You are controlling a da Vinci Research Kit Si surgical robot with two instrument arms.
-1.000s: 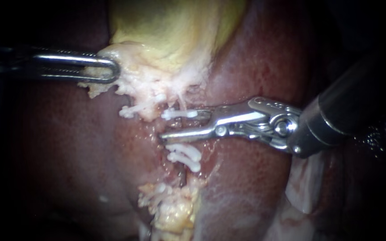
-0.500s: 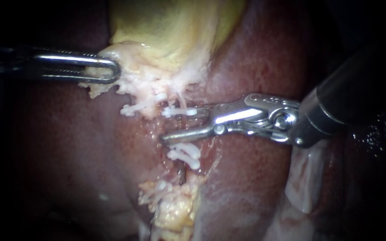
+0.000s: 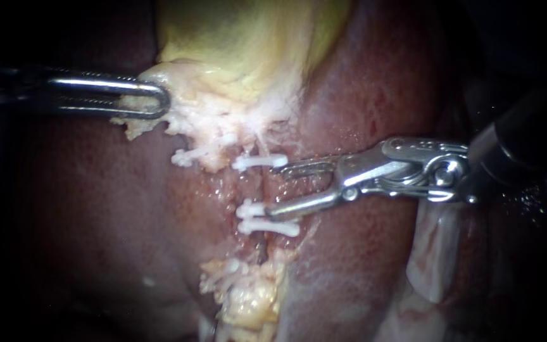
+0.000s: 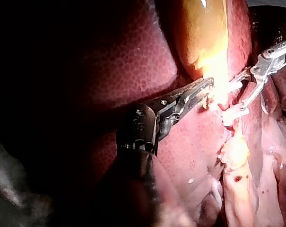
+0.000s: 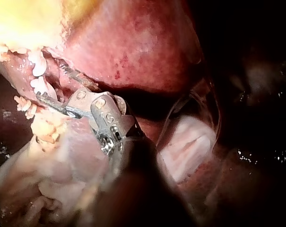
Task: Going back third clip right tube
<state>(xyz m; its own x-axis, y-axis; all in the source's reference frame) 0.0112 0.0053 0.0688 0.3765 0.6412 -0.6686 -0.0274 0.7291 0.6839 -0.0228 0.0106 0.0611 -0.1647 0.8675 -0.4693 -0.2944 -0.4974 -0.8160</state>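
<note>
Your right instrument (image 3: 273, 192) lies across the dark red liver (image 3: 362, 82) with its claw standing apart and gripping nothing, its open mouth turned toward the right tube (image 3: 259, 247), a thin dark strand running past the claw's tips. Three white clips sit across that tube. A single clip (image 3: 259, 162) lies just beyond the tip of the claw's upper half, close to it. A stacked pair of clips (image 3: 267, 218) lies at the tip of the lower half, which rests against the nearer one of the two. The stretch of tube between the single clip and the pair faces the claw's gap from outside it. In the right wrist view the same claw shows its two halves spread, the clips just ahead of their tips. Well away on the far side of the clips, your left instrument (image 3: 163, 101) has its claw clamped on the pale tissue (image 3: 204, 120) at the lower edge of the yellow gallbladder (image 3: 242, 38). The left wrist view shows that claw closed, its tip in the bright tissue. A fourth clip (image 3: 190, 155) lies between the two claws, nearer the pale tissue, and a lump of yellowish fat (image 3: 245, 297) sits farther along the tube, past the paired clips.
</note>
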